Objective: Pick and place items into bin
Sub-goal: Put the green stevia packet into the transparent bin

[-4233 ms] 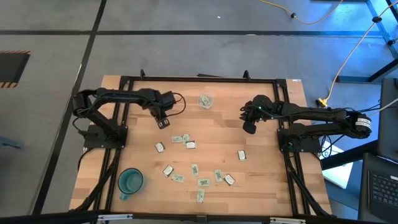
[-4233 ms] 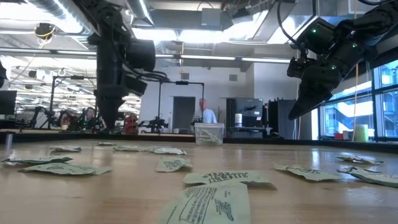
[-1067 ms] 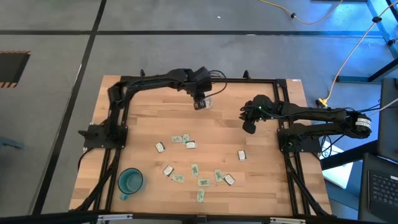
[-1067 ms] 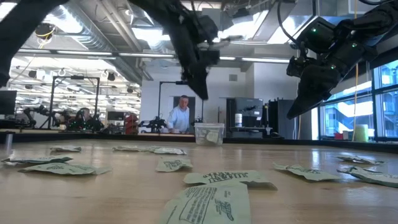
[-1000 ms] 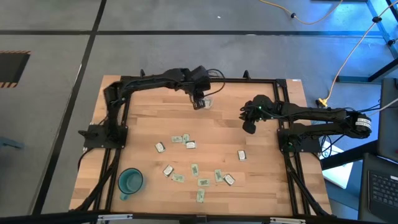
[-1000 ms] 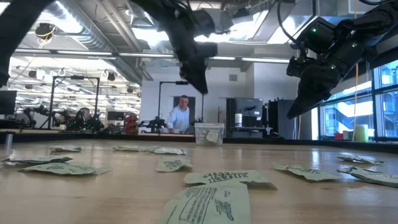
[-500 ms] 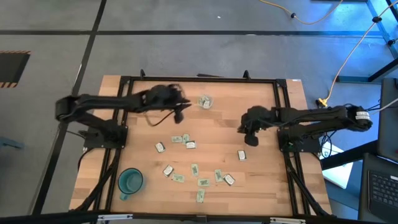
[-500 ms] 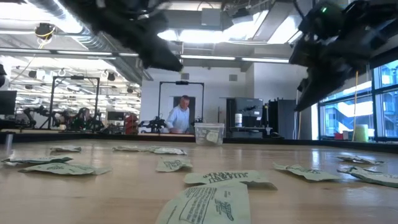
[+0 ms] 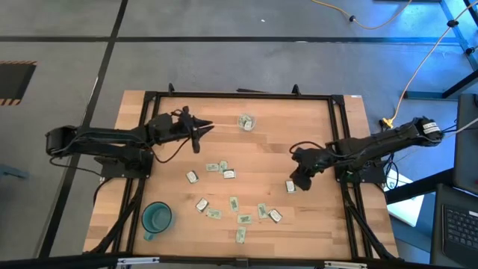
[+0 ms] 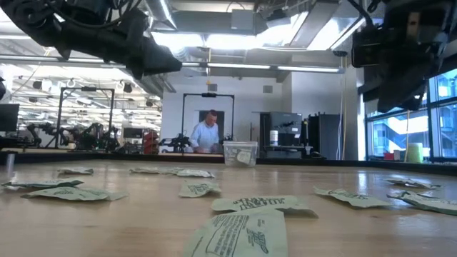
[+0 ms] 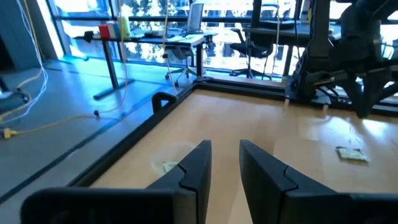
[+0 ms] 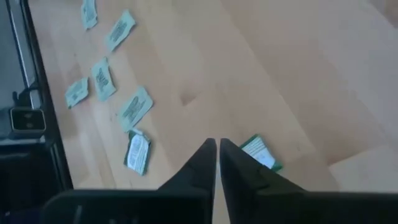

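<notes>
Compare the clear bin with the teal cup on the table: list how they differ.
The bin is clear and see-through; the teal cup is opaque. The bin looks squarish and smaller, the cup round, larger, with a handle. The bin holds packets; the cup looks empty. The bin sits near the table's far edge, the cup at the near left corner. Both stand upright and open-topped on the wood.

Bin (image 9: pixel 246 122): small clear squarish container, upright, upper centre of the high view, with a packet or two inside. Items (image 9: pixel 224 171): small flat pale-green and whitish packets lying loose, scattered across centre to lower centre. One packet (image 9: pixel 290 187) lies apart at centre right.
</notes>
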### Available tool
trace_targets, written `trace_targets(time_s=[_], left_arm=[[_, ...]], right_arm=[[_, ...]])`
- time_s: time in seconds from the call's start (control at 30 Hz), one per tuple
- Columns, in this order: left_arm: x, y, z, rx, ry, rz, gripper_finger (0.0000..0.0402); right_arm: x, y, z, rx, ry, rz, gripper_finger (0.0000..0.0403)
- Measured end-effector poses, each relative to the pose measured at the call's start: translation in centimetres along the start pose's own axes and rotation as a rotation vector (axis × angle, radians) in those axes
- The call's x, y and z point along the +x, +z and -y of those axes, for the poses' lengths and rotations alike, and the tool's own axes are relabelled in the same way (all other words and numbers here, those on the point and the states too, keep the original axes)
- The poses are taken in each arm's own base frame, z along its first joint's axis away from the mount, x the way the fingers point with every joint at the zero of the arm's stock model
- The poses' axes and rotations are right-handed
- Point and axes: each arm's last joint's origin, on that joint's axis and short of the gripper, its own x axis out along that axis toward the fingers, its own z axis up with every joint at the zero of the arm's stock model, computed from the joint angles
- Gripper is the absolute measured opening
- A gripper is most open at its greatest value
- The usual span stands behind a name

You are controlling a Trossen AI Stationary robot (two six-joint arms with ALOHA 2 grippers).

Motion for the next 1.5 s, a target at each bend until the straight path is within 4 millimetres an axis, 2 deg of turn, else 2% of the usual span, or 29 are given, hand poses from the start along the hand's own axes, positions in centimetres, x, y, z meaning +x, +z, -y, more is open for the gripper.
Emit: trace_targets(time_s=[0.1,0.37,0.6,0.67,0.73,0.9,1.07,1.27,1.5], left_arm=[[0.0,0.0,0.0,0.039,0.007,-0.002,0.0077],[0.0,0.0,-0.4,0.059,0.13,-0.002,0.0079],[0.0,-0.1,-0.4,0.061,0.136,-0.01,0.0077],[0.0,-0.1,-0.4,0.073,0.136,-0.011,0.0078],[0.0,-0.1,-0.4,0.076,0.136,-0.011,0.0079],[0.0,-0.2,-0.4,0.072,0.136,-0.023,0.0076],[0.0,-0.2,-0.4,0.085,0.139,-0.026,0.0075],[0.0,-0.2,-0.5,0.114,0.155,-0.027,0.0075],[0.0,-0.2,-0.5,0.115,0.155,-0.028,0.0074]], right_arm=[[0.0,-0.1,-0.1,-0.006,0.005,-0.007,0.0049],[0.0,-0.1,-0.1,-0.021,0.019,-0.014,0.0138],[-0.5,1.3,-1.7,-0.156,0.157,0.084,0.0152],[-1.0,1.7,-2.5,-0.215,0.145,0.075,0.0152],[-0.9,1.9,-3.0,-0.238,0.037,0.018,0.0152],[1.1,2.3,-4.4,-0.264,-0.235,-0.163,0.0152],[4.0,1.9,-5.6,-0.315,-0.306,-0.268,0.0152],[6.1,1.0,-5.1,-0.291,-0.373,-0.333,0.0152],[7.0,0.3,-4.2,-0.16,-0.438,-0.345,0.0152]])
